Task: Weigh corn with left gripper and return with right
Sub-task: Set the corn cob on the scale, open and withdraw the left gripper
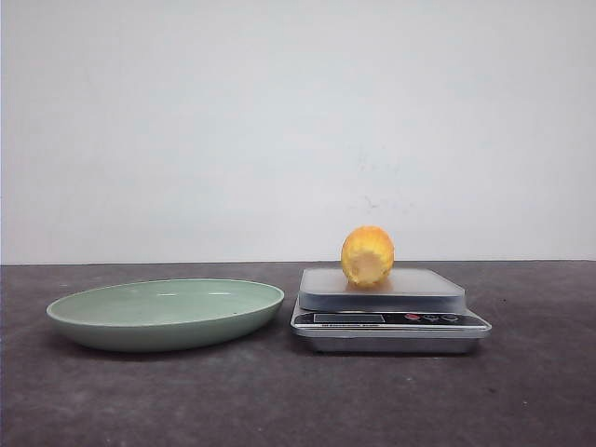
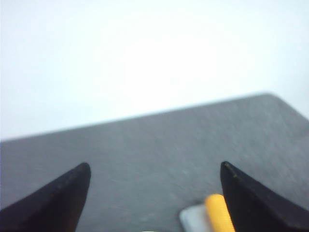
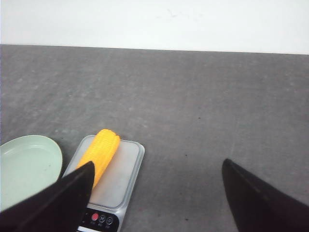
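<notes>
The left gripper [image 2: 155, 200] had its two black fingers spread wide apart with nothing between them, hanging above the dark table [image 2: 159, 159]; only a sliver of the corn [image 2: 219, 212] and a corner of the scale [image 2: 195, 218] showed beside one fingertip in that blurred wrist view. The right gripper [image 3: 157, 198] was likewise wide open and empty, its fingers clear of everything, with one finger [image 3: 63, 200] overlapping the near end of the cob in the picture.

The right wrist view showed the corn [image 3: 101, 152] lying lengthwise on the scale's platform [image 3: 118, 176], toward the edge nearer the green plate [image 3: 26, 166]. The front view showed neither gripper, but gave the corn [image 1: 367, 256] end-on, pale cut face forward, resting on the kitchen scale [image 1: 389, 317] just beside the shallow green plate [image 1: 163, 315].
</notes>
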Tool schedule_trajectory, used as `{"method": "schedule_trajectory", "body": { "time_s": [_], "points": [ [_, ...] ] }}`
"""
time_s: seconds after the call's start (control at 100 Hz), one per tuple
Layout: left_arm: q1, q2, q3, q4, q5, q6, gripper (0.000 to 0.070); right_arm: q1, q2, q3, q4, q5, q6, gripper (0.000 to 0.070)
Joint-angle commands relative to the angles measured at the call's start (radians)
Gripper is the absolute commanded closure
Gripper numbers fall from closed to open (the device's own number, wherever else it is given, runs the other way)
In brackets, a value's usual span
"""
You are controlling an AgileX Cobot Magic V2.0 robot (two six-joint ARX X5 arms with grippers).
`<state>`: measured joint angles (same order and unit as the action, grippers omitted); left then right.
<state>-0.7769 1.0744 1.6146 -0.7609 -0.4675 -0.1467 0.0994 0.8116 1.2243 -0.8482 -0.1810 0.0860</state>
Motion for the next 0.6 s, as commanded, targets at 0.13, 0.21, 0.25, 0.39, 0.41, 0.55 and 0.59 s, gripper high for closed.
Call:
{"method": "schedule_trajectory", "body": {
  "time_s": [0.13, 0.21, 0.25, 0.39, 0.41, 0.55, 0.59],
  "points": [
    [-0.01, -0.335, 0.012, -0.214, -0.132, 0.002, 0.0189, 0.008, 0.011, 0.02, 0.04, -0.011, 0.016, 0.0165],
    [-0.009, -0.444, 0.012, -0.338, -0.139, -0.054, 0.0189, 0.025, 0.016, 0.02, 0.052, -0.015, 0.019, 0.0164],
    [-0.009, -0.492, 0.012, -0.413, -0.139, -0.093, 0.0189, 0.037, 0.019, 0.02, 0.055, -0.014, 0.019, 0.0164],
    [0.007, -0.613, 0.012, -0.681, -0.138, -0.231, 0.0189, 0.087, 0.051, 0.02, 0.064, -0.009, 0.019, 0.0164],
    [0.013, -0.627, 0.01, -0.7, -0.136, -0.244, 0.0189, 0.095, 0.058, 0.02, 0.067, -0.009, 0.019, 0.0164],
    [0.087, -0.717, -0.02, -0.695, -0.051, -0.256, 0.0191, 0.156, 0.118, 0.019, 0.09, 0.01, 0.033, 0.0164],
    [0.108, -0.732, -0.029, -0.695, -0.041, -0.256, 0.0191, 0.178, 0.145, 0.019, 0.11, 0.014, 0.042, 0.016]
  ]
}}
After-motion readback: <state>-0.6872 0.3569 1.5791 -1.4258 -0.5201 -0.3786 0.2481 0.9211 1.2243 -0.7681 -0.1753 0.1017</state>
